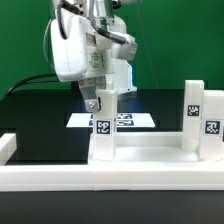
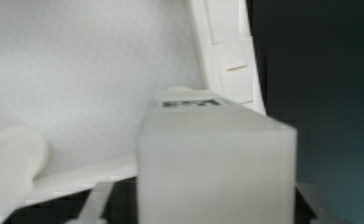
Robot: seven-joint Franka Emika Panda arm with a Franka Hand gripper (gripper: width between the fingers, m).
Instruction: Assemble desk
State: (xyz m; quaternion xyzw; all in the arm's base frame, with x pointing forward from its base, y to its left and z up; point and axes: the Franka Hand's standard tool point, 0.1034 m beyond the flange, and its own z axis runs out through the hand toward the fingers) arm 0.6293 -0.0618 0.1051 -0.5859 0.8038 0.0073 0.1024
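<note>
The white tabletop panel [image 1: 150, 149] lies flat just behind the front wall. Two white leg posts with black-and-white tags stand upright on its end at the exterior view's right [image 1: 193, 113] [image 1: 212, 126]. A third tagged leg post [image 1: 103, 137] stands upright at the panel's other end. My gripper [image 1: 97, 103] comes down from above and is shut on this post's top. In the wrist view the post [image 2: 214, 160] fills the space between the jaws, with the panel's inner face [image 2: 81, 90] and rim [image 2: 225, 50] behind it. The fourth leg is out of view.
The long white barrier wall [image 1: 100, 178] runs along the front and turns back at the exterior view's left [image 1: 6, 146]. The marker board [image 1: 140, 120] lies flat on the black table behind the held post. A green backdrop stands behind.
</note>
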